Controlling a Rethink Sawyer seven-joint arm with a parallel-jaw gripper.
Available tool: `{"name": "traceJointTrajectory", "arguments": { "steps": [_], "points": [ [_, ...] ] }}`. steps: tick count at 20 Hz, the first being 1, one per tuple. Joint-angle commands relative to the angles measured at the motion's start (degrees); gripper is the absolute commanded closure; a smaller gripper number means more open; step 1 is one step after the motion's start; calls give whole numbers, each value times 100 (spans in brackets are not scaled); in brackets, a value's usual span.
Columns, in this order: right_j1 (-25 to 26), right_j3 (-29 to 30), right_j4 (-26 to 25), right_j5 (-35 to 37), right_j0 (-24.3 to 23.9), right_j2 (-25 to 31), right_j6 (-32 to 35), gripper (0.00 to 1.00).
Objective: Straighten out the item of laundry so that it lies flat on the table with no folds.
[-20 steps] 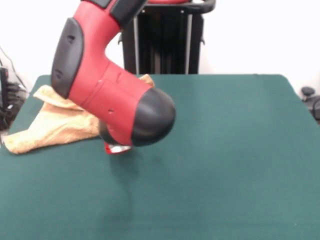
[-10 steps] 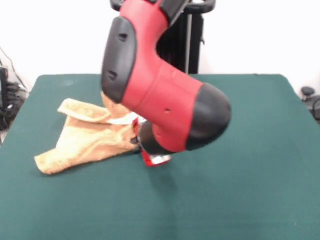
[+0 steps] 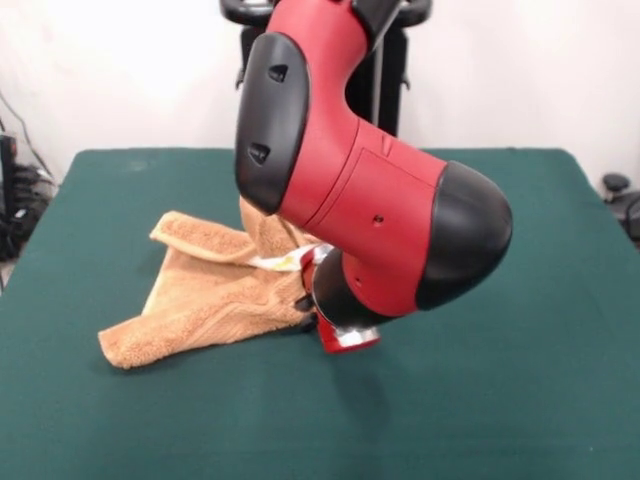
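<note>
The arm [image 3: 370, 200] has dragged the bunched towel [image 3: 205, 295] further right.

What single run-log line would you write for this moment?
arm: low over table | gripper: at towel's edge, state unclear | orange-tan towel: bunched, folded, not flat | task: unfinished

One orange-tan towel [image 3: 205, 295], rumpled, lies on one dark green counter [image 3: 500, 400]. One red and black robot arm [image 3: 370, 215] is present.
</note>
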Motion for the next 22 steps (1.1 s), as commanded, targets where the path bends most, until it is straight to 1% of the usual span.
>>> {"name": "traceJointTrajectory", "arguments": {
  "steps": [1,9,13,22],
  "points": [
    [421,-249,770,-791,241,1165,1571,100],
    [-207,910,428,-1551,158,1586,681,100],
    [-440,1322,208,-1875,18,1760,309,100],
    [-465,1578,-244,-2224,-198,1731,40,100]
  ]
}}
